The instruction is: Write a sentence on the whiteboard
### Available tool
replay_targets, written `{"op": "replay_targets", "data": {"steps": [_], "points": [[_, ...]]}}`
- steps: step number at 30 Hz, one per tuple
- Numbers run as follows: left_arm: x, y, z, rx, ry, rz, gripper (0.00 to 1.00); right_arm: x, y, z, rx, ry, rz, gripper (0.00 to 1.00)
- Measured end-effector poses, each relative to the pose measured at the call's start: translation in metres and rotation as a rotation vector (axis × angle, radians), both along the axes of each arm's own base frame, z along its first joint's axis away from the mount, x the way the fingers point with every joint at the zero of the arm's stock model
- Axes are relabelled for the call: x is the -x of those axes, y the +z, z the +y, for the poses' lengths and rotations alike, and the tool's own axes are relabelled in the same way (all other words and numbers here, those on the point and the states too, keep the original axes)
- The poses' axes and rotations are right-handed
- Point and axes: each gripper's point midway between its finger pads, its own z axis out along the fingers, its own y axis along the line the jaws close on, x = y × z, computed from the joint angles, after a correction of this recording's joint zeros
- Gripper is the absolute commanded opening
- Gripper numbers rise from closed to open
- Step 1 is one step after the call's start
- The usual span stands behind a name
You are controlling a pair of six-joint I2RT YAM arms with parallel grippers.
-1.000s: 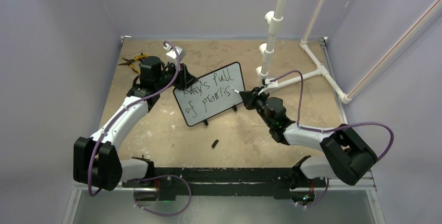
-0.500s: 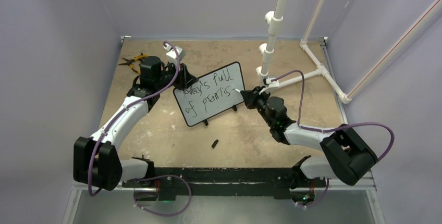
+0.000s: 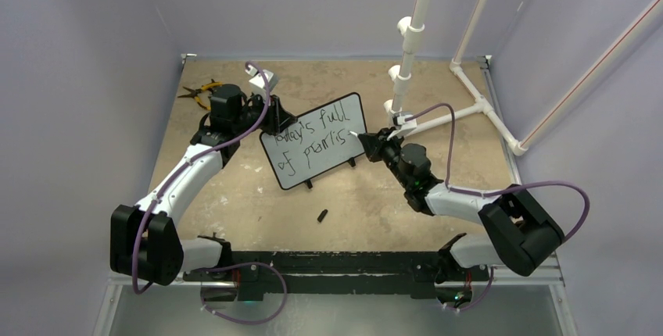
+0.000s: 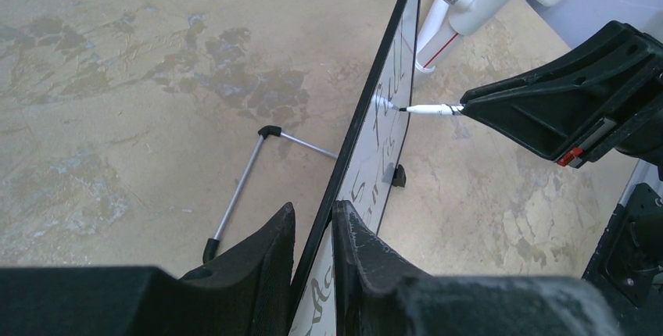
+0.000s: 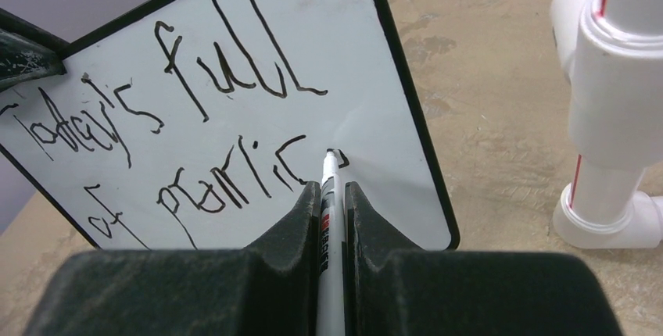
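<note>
Nearest, on the counter, a small black cap-like piece is seen lying by itself, well apart from the board's feet. Beyond it, the right jaws are pressed onto a white marker, which is pinched between them with its black tip sticking out ahead. That tip is laid against the whiteboard low on its right part, just right of the last letter of the lower line. The whiteboard is propped upright on the counter, leaned back on a thin metal strut, with its face turned towards the right arm. The sentence is written in black in two lines: roughly "Today's full" above and "of promis" below, with a short stroke at the marker tip. At the board's upper left corner the left jaws are closed on the black frame, one finger on the written face and one behind, so that the edge is gripped between them. Farther back, yellow-handled pliers are seen near the left rear corner, and white pipework is stood at the right rear.
</note>
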Motion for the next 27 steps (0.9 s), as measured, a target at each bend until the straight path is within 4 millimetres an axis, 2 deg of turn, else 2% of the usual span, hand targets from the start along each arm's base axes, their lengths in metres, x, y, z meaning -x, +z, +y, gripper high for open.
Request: {"op": "replay_targets", "data": {"steps": [15,27], "points": [[0.000,0.000,0.000,-0.002,-0.001,-0.002,0.21,0.001,-0.001,0.005,0.008,0.030,0.000,0.00],[0.000,0.000,0.000,-0.002,-0.001,-0.002,0.21,0.006,-0.014,0.002,0.009,0.026,0.040,0.00]]}}
